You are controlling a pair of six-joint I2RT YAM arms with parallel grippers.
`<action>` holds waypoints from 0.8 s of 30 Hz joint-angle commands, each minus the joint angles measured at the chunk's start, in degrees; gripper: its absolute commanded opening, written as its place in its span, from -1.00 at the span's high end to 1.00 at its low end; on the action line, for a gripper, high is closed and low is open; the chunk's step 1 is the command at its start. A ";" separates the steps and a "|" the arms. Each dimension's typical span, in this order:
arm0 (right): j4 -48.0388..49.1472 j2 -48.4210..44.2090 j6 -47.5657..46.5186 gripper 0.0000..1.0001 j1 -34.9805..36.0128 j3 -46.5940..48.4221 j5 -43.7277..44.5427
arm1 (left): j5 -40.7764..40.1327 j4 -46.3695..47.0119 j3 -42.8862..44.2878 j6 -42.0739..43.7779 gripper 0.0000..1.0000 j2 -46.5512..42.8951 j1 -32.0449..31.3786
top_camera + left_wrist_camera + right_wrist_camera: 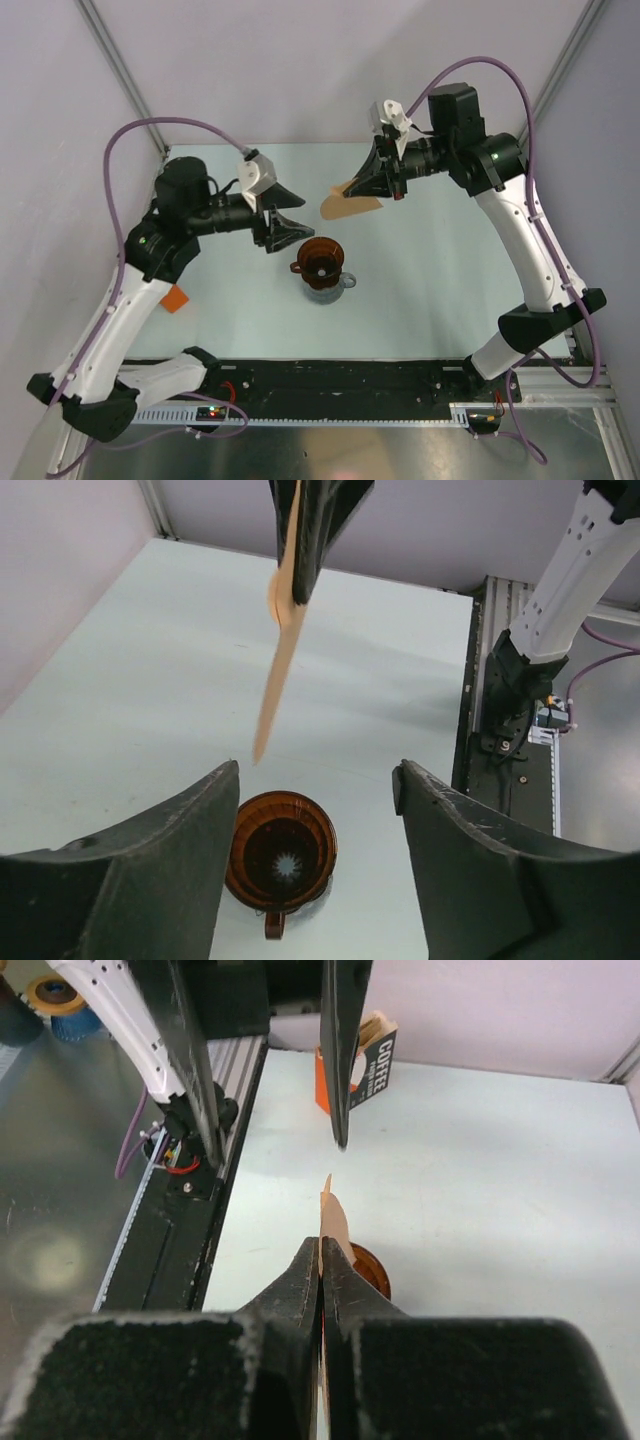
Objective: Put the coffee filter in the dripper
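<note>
Nearest the bases, the dark reddish-brown translucent plastic cone dripper [320, 258] stands mouth up. Just behind it, the left gripper [297, 226] hovers, jaws wide apart, holding nothing. Farther back, the right gripper [372, 188] pinches the thin tan paper coffee filter [352, 207] tight, aloft beyond the dripper.

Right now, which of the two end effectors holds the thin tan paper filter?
The right end effector, shut on the light-tan paper coffee filter; the left end effector stands open and empty near the reddish-brown plastic cone dripper.
</note>
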 commanded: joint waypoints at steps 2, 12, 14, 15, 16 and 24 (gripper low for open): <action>-8.62 -0.32 -9.97 1.00 2.10 1.21 -0.46 | 2.19 -1.53 4.07 -0.72 -0.27 -0.86 1.42; -10.00 -1.95 -13.54 1.00 5.08 -1.52 1.53 | 11.96 -1.63 8.13 -7.00 0.33 4.53 1.46; -10.11 -1.83 -13.63 1.00 5.29 -1.58 1.52 | 13.97 -1.62 9.07 -7.49 0.38 5.75 1.46; -10.17 -1.77 -13.75 1.00 5.39 -1.64 1.47 | 14.83 -1.63 9.39 -8.41 0.42 6.22 1.46; -10.16 -1.78 -13.81 1.00 5.49 -1.66 1.45 | 15.61 -1.64 9.55 -9.05 0.45 6.67 1.46; -9.79 -2.38 -14.71 1.00 6.12 -2.96 1.36 | 17.75 -1.63 9.98 -10.12 0.60 7.93 1.53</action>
